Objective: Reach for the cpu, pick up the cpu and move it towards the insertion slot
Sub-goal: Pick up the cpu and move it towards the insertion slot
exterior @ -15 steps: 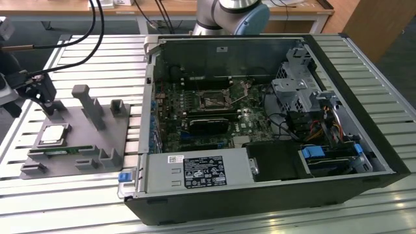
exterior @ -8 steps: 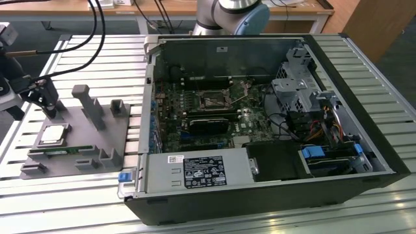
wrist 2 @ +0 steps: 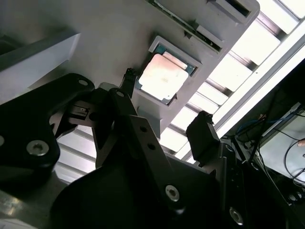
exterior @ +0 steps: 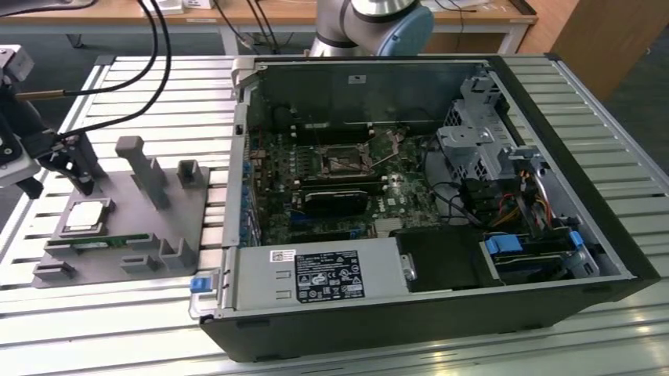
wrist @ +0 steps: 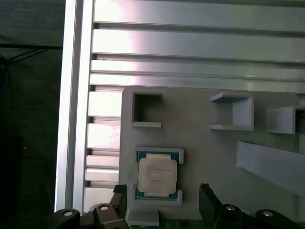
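**Figure. Approach to the cpu, read from the wrist outward.**

The tool (wrist: 163, 199) is wide open and holds nothing. Its 2 black fingers (wrist: 208, 196) stand apart by more than the chip's width. In both wrist views they sit on either side of the cpu (wrist: 157, 174) without touching it. How high the tips hang above the chip cannot be judged from these angles.

The cpu lies flat in a shallow framed recess of the grey tray (wrist: 200, 157), near the tray's edge. It is a small square chip with a pale, silvery metal top bearing faint print. A thin green rim shows at the corners.

It is probably light, thin and rigid. The smooth lid would give little friction, and the underside contacts should be treated as fragile. The sensible hold is across 2 opposite edges of the rim. The recess frame looks lower or open on the 2 sides that face the fingers.

In the exterior view, a narrow green memory stick (exterior: 99, 243) lies on the same tray just beside the chip. The tray rests on a slatted aluminium desk (exterior: 157, 86).

Close beside the tray, toward the exterior view's right, stands an open computer case (exterior: 418, 321). The insertion slot (exterior: 345, 162) sits on its board as a dark square socket in a metal frame, with nothing in it.
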{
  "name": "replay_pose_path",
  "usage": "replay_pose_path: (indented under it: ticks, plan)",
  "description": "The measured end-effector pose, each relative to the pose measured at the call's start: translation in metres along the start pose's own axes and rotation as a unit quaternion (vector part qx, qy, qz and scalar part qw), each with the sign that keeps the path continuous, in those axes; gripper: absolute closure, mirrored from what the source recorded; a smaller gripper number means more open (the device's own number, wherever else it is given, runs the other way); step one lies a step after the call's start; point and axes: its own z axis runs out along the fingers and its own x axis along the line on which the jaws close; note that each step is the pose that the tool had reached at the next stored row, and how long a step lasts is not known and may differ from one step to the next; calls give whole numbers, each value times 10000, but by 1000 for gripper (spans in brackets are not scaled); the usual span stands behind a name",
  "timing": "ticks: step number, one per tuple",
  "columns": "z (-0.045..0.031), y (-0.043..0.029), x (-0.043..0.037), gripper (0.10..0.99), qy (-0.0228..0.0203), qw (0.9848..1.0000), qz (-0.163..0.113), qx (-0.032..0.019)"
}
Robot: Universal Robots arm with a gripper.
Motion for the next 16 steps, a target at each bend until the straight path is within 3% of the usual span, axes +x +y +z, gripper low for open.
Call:
replay_pose_path:
  ticks: [16]
  plan:
    - [208,-20,6,380,-1,10000,0,0]
